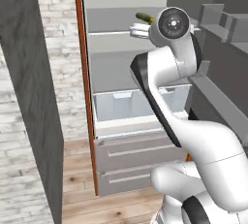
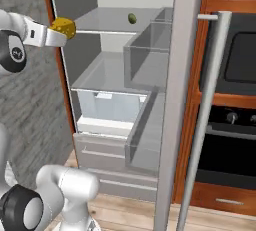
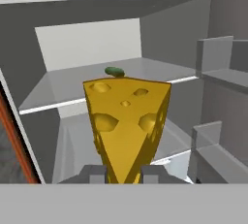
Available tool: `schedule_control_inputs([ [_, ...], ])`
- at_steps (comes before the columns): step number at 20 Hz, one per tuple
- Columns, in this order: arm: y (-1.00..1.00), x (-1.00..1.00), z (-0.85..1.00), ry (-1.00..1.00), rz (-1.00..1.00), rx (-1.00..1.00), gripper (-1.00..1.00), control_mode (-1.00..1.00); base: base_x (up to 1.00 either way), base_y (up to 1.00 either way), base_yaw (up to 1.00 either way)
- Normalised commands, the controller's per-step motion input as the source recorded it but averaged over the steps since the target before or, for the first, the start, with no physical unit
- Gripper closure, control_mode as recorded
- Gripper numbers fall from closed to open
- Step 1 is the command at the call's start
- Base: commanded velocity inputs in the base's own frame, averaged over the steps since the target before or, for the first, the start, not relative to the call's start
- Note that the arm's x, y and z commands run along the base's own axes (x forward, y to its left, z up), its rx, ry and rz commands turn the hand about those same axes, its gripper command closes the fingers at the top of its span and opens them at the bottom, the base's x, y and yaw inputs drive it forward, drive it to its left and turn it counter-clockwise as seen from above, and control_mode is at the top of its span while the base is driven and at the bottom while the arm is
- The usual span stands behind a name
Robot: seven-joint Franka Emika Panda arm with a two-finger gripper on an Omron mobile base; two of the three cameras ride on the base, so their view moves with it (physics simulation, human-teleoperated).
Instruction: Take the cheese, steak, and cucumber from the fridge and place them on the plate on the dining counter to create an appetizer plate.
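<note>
We have the cheese (image 3: 127, 121) clamped in the gripper (image 3: 123, 173), jaws drawn in narrow on the thin lower end of the wedge, the broad holed face standing up in front of the hand camera. In the right base view the cheese (image 2: 63, 27) sits at the tip of the gripper (image 2: 56, 36), just outside the open fridge (image 2: 112, 70) at the height of its upper glass shelf. We judge the wedge light and stiff, firm enough to take a pinch without crushing, but its sides taper, so a grip this near the point could let it squirt out or pivot; a hold across the flat sides nearer the thick end would be surer. The cucumber (image 2: 132, 18) lies farther back on that upper shelf, well apart from the cheese. It looks smooth, round and likely to roll, so we would take it across its middle.
</note>
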Motion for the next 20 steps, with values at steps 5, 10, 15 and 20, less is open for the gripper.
schedule_control_inputs([
  [5,0.00,0.00,0.00,0.00,0.00,0.00,1.00,1.00,-1.00,0.00,0.06],
  [10,0.00,0.00,0.00,0.00,0.00,0.00,1.00,1.00,-1.00,0.19,0.05],
  [15,0.00,0.00,0.00,0.00,0.00,0.00,1.00,1.00,-1.00,0.21,0.06],
  [20,0.00,0.00,0.00,0.00,0.00,0.00,1.00,1.00,-1.00,0.20,0.05],
])
